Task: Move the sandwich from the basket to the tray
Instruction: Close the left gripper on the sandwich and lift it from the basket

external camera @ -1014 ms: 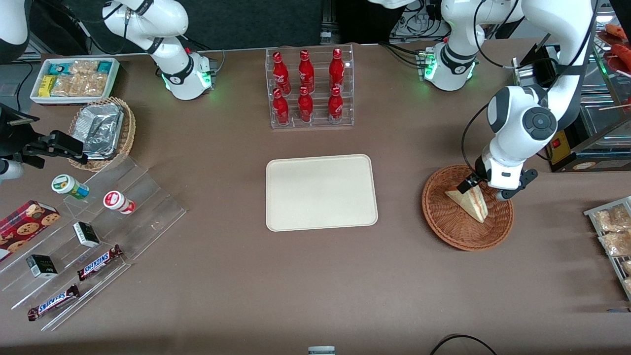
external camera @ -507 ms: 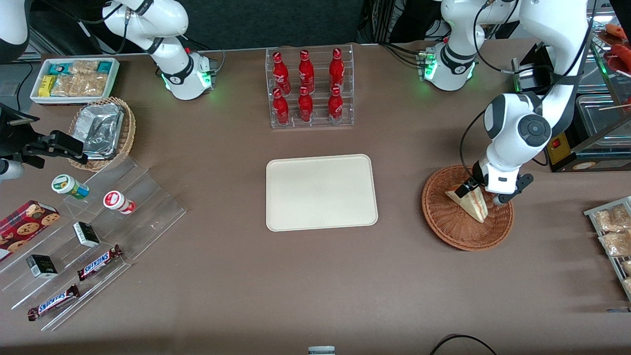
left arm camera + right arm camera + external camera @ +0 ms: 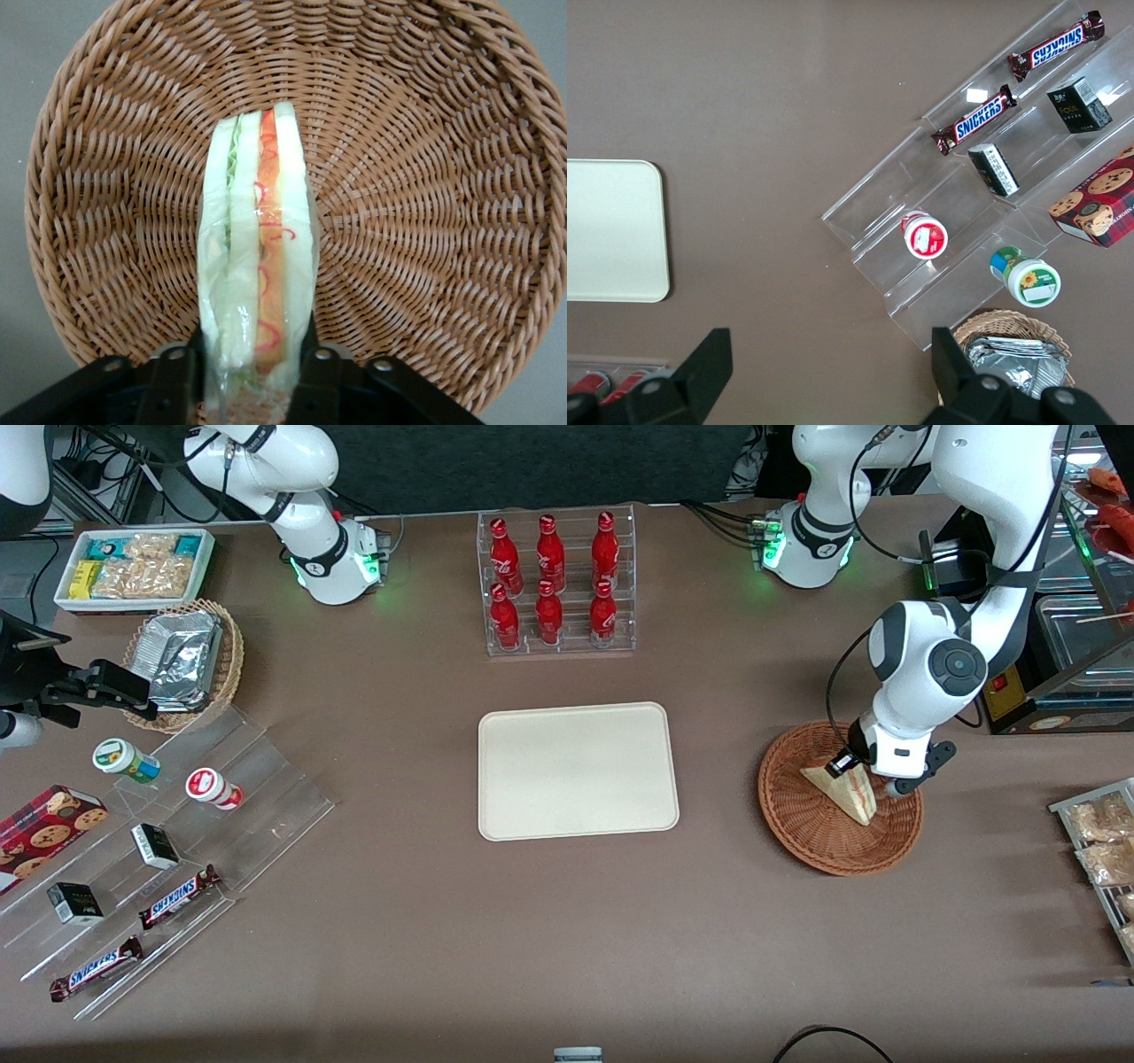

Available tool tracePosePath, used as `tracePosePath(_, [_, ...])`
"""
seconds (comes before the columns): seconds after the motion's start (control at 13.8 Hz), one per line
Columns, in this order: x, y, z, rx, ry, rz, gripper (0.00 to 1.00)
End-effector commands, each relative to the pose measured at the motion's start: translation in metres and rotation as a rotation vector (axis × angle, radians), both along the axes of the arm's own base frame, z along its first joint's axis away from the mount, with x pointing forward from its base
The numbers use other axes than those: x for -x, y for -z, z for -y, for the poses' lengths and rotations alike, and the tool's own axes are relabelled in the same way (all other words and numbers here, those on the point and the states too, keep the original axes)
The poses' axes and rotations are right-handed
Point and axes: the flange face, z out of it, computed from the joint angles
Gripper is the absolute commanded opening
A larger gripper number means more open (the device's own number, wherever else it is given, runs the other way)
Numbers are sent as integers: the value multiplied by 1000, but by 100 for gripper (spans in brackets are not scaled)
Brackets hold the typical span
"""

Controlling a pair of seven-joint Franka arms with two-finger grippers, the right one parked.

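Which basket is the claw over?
The reddish-brown basket holding the sandwich; claw straddles it. The tan basket holds foil trays.

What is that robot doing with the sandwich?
The robot's gripper is down in the round brown basket, with one finger on each side of the sandwich. The wrist camera shows the fingers right against the bread. The sandwich sits in the basket, standing on its edge. The cream tray in the middle of the table has nothing on it yet, so the sandwich has not been moved there.
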Motion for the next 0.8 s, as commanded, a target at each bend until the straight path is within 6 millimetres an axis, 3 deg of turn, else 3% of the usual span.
tracePosePath(0.0, [-6,-15,-1,2,-15,33,0])
tracePosePath(0.14, [-9,-45,0,-8,-4,20,0])
tracePosePath(0.43, [-24,-138,19,-34,36,-114,0])
tracePosePath(0.58, [-25,-177,52,-43,88,-148,0])
tracePosePath(0.72, [-18,-199,97,-52,175,-163,0])
